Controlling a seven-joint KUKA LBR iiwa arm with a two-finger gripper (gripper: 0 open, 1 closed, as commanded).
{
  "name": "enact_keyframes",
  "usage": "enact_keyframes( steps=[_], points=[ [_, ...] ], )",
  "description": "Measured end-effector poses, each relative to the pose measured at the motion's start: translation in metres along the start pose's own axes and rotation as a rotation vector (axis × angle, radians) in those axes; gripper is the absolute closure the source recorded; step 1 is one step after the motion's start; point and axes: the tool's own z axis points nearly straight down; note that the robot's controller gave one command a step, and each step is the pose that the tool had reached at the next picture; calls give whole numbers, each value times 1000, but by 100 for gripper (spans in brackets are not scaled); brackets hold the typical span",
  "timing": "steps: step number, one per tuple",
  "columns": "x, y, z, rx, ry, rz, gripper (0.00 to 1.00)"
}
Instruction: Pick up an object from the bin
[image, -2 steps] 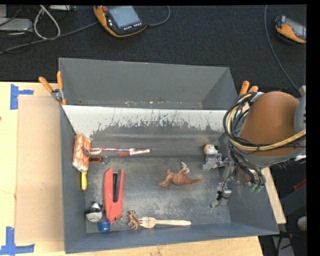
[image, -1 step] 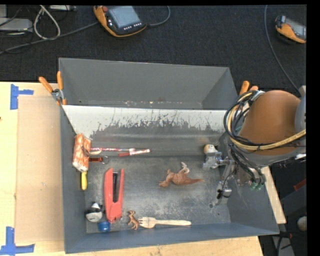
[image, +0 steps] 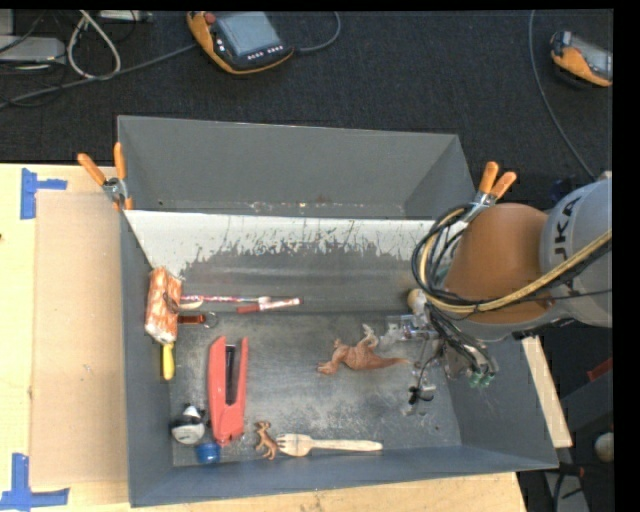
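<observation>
My gripper (image: 418, 392) hangs low over the right part of the bin floor, under the arm's orange cover. A brown toy dinosaur (image: 355, 356) lies on its side just left of the gripper, close to it; I cannot tell whether they touch. A pale wooden fork (image: 330, 446) lies along the front wall, below and left of the gripper, tines pointing left. Nothing is visibly held.
A red stapler (image: 227, 388) lies at the left front. A small brown figure (image: 264, 438), a blue cap (image: 207, 453) and a round grey piece (image: 187, 429) are around its near end. An orange-wrapped tool with a yellow handle (image: 163, 312) and a red-white stick (image: 242, 302) lie at the far left.
</observation>
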Motion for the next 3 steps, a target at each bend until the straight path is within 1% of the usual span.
enact_keyframes(
  steps=[1, 2, 3],
  points=[
    [-50, 16, -6, 1, -5, 51, 0],
    [-46, 17, 21, 0, 2, 0, 0],
    [-53, 19, 47, 0, -15, 65, 100]
  ],
)
